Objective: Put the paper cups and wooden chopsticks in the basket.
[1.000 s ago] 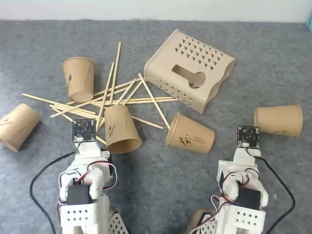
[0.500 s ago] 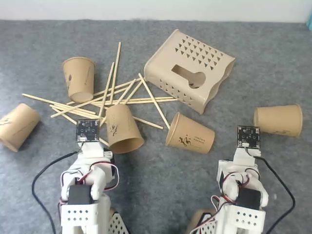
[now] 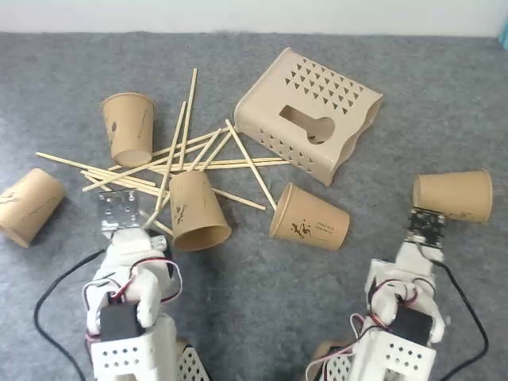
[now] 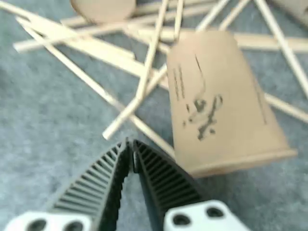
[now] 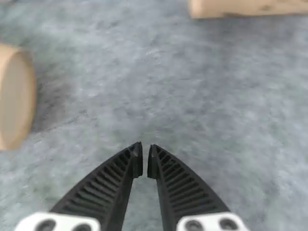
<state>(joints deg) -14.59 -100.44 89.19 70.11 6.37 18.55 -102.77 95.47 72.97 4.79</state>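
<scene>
Several paper cups lie on the grey carpet: one at the back left (image 3: 129, 127), one far left (image 3: 28, 205), one in the middle (image 3: 197, 210), one right of centre (image 3: 309, 218), one at the right (image 3: 452, 194). Wooden chopsticks (image 3: 182, 159) lie scattered among the left cups. The beige basket (image 3: 309, 111) lies on its side at the back. My left gripper (image 4: 131, 144) is shut and empty, just short of a chopstick (image 4: 139, 82) and beside the middle cup (image 4: 216, 101). My right gripper (image 5: 144, 147) is slightly open and empty over bare carpet, between two cups (image 5: 14, 94) (image 5: 245, 7).
The left arm (image 3: 119, 214) and the right arm (image 3: 426, 226) stand at the front edge, with black cables trailing beside their bases. Bare carpet lies between the arms and around the far right corner.
The left arm has swung a little to the left, away from the middle cup. The right arm has swung right, toward the cup at the right. Nothing on the carpet has moved.
</scene>
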